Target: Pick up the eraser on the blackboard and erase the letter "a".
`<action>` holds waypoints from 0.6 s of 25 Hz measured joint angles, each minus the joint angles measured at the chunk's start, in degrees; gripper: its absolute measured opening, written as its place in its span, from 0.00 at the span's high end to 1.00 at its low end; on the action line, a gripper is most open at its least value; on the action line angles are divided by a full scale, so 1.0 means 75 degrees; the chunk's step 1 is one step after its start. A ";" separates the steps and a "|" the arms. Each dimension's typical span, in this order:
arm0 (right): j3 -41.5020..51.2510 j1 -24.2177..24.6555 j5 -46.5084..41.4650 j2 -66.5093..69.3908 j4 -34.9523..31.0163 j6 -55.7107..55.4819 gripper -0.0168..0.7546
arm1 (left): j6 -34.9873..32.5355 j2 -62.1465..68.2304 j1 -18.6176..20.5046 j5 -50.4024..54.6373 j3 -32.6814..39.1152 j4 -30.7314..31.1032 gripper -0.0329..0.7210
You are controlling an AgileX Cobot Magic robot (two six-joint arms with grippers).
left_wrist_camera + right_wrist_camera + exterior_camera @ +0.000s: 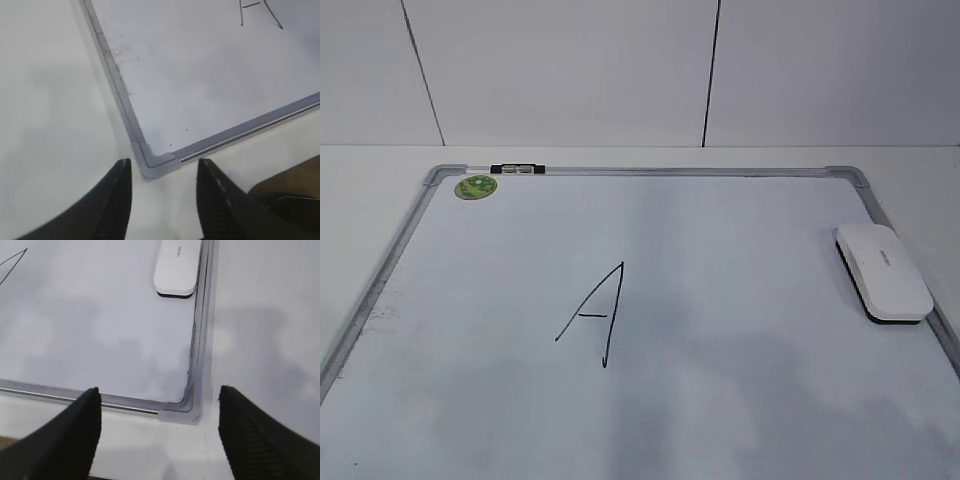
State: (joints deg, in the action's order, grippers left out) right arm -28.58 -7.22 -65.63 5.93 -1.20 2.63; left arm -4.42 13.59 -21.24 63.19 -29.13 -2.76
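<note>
The eraser (883,272), a white oblong block with a dark underside, lies on the whiteboard (450,330) against its right frame. It also shows at the top of the right wrist view (176,270). A tall angular capital "A" (595,315) is drawn mid-board. No small cursive "a" shows in any view. My left gripper (163,162) is open and empty over the board's near left corner. My right gripper (158,388) is open and empty over the near right corner, well short of the eraser. Neither gripper shows in the exterior view.
A round green sticker (476,186) and a small black clip (517,169) sit at the board's far left corner. White tabletop surrounds the board (200,75). A white wall stands behind. A dark edge (290,195) shows at the left wrist view's lower right.
</note>
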 joint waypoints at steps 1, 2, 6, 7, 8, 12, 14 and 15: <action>0.0000 0.0000 0.0000 -0.0052 0.0000 0.0000 0.22 | 0.0000 -0.0061 -0.0137 0.0000 0.0000 0.0000 0.55; 0.0000 0.0000 0.0000 -0.0086 0.0000 0.0000 0.22 | 0.0000 -0.0119 -0.0226 0.0000 0.0000 0.0000 0.56; 0.0000 0.0000 0.0000 -0.0326 0.0000 0.0000 0.22 | 0.0000 -0.0150 -0.0290 0.0000 0.0000 -0.0022 0.57; 0.0000 0.0000 0.0000 -0.0434 0.0000 0.0000 0.22 | 0.0000 -0.0164 -0.0290 0.0000 0.0000 -0.0019 0.57; 0.0000 0.0000 0.0000 -0.0563 0.0000 0.0000 0.22 | 0.0000 -0.0163 -0.0290 0.0000 0.0000 -0.0019 0.57; 0.0000 0.0000 0.0000 -0.0905 0.0000 0.0000 0.22 | 0.0000 -0.0396 -0.0290 0.0000 0.0000 -0.0019 0.58; 0.0000 0.0000 0.0000 -0.0916 0.0000 0.0000 0.22 | 0.0000 -0.0635 -0.0290 0.0000 0.0000 -0.0019 0.58; 0.0000 0.0000 0.0000 -0.0916 0.0000 0.0000 0.22 | 0.0000 -0.0749 -0.0290 0.0000 0.0000 -0.0019 0.58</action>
State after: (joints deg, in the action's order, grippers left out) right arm -28.58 -7.22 -65.63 -0.94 -1.20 2.63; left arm -4.42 7.97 -23.41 63.19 -29.13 -2.90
